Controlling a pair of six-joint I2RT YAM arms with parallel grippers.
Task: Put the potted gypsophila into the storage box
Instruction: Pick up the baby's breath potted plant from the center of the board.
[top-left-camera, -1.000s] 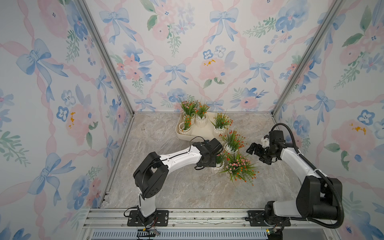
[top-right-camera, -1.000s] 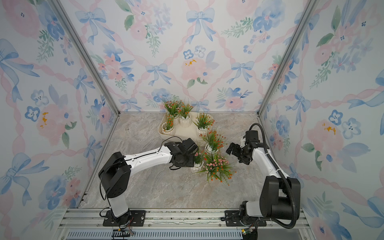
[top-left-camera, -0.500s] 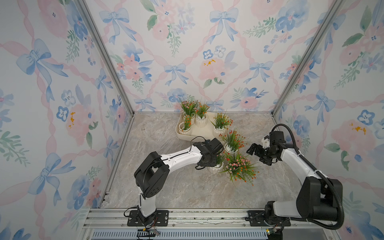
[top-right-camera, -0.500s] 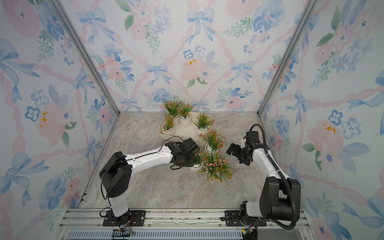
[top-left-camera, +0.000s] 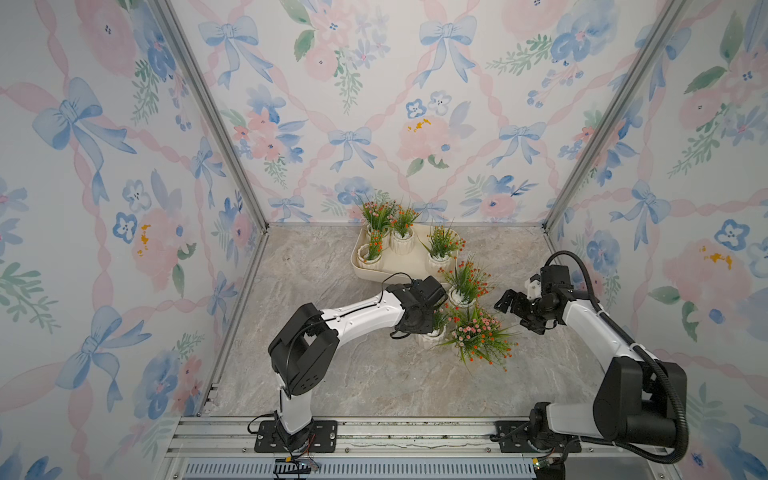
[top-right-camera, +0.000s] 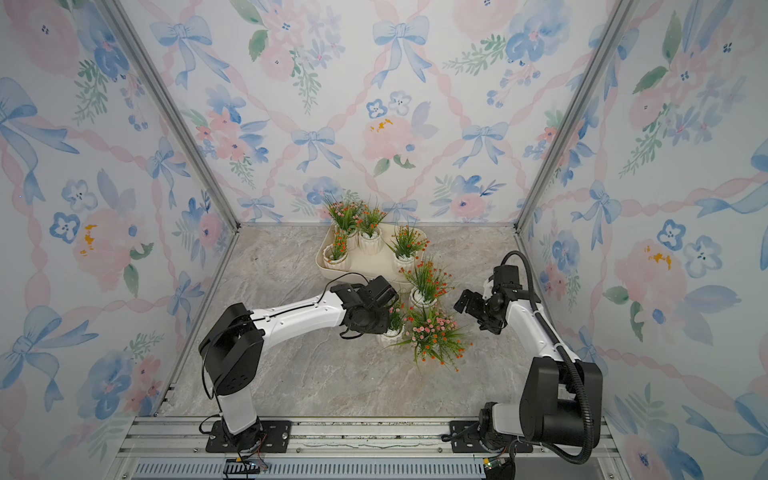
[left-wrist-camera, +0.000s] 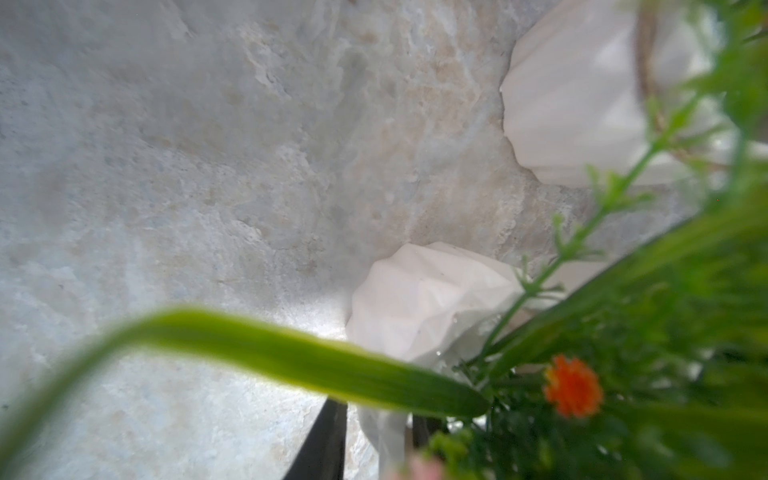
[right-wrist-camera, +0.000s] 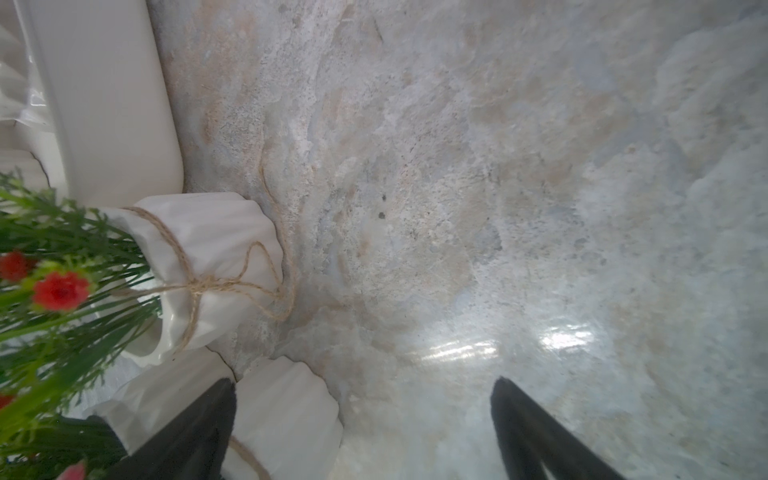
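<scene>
Nearest, on the marble surface, two potted gypsophila are side by side: a pink-blossomed pot and an orange-blossomed pot between the left claw's narrowed fingers; whether they pinch it, I cannot tell. The right claw hangs wide and empty just beside. A third pot stands against the storage box, which holds four more: seven pots in all.

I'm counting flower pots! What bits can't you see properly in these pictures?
Left pincer: left wrist view, cut off by the edge, with blurred leaves over it; grip unclear.
Pink-flowered plant: its pot, both top views, hidden under its own leaves.
Storage box: near rim, a top view, partly behind the left arm.
</scene>
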